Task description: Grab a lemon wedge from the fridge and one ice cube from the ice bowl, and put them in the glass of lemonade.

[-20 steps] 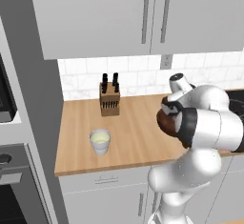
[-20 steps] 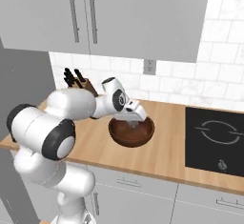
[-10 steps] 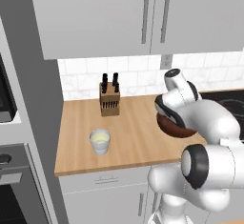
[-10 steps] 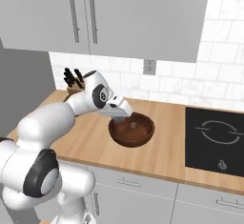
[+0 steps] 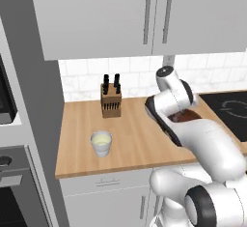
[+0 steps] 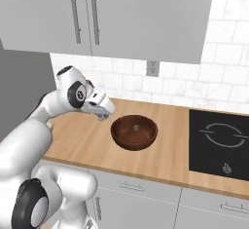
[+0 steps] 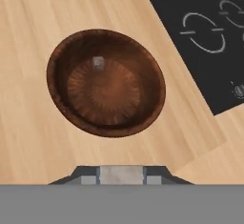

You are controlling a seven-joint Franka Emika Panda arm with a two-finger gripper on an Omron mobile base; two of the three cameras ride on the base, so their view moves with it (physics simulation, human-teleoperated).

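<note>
The dark brown ice bowl (image 7: 106, 82) sits on the wooden counter with one pale ice cube (image 7: 98, 62) inside it. From the right, the ice bowl (image 6: 134, 131) lies just right of my gripper (image 6: 106, 114), which hovers beside its left rim. In the hand view my gripper (image 7: 121, 175) is shut on a pale grey ice cube held between the fingertips (image 7: 153, 178). The glass of lemonade (image 5: 101, 143) stands near the counter's front edge, left of the arm. My arm covers most of the ice bowl (image 5: 187, 117) in the left base view. The lemon wedge and the fridge are out of view.
A wooden knife block (image 5: 111, 104) stands at the back of the counter, behind the glass. A black cooktop (image 6: 219, 143) lies right of the bowl. Pale grey wall cupboards (image 5: 144, 13) hang above. An oven column (image 5: 14, 173) bounds the counter's left end.
The hand has drawn back from above the bowl to a spot beside its left rim, on the glass's side. The elbow has swung down and outward. The bowl and glass stayed put.
</note>
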